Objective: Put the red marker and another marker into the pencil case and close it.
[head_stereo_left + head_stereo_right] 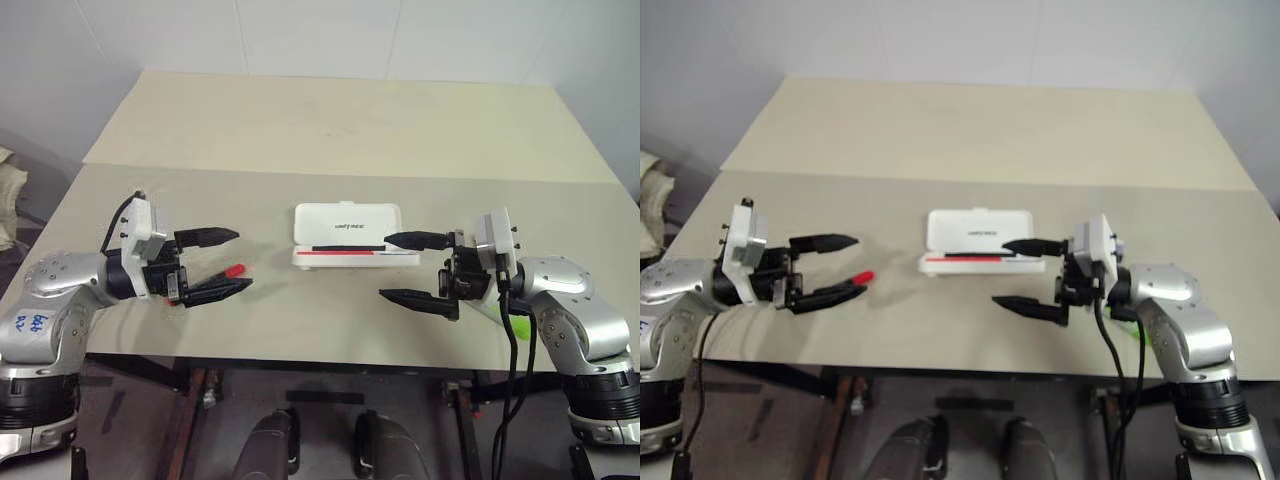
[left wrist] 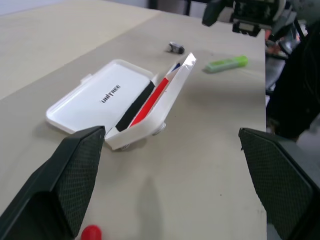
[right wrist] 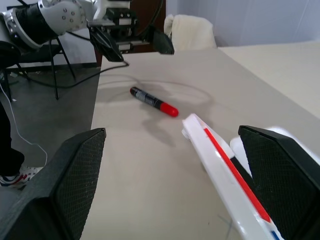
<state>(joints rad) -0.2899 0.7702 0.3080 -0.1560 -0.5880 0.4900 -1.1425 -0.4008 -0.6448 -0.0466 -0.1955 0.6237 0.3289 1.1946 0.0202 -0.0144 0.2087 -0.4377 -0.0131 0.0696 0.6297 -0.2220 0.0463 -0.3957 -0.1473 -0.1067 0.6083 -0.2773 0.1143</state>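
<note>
step: pick up red marker (image 3: 152, 103) | left hand (image 1: 213, 265) released, empty, above marker; right hand (image 1: 412, 270) released, empty, near open pencil case (image 1: 347, 233) | marker flat on surface (image 1: 330, 130) left of case, long axis toward it, red cap nearest | advice: lower, clamp across mid-barrel | green highlighter (image 2: 227, 62) lies right of case
</note>
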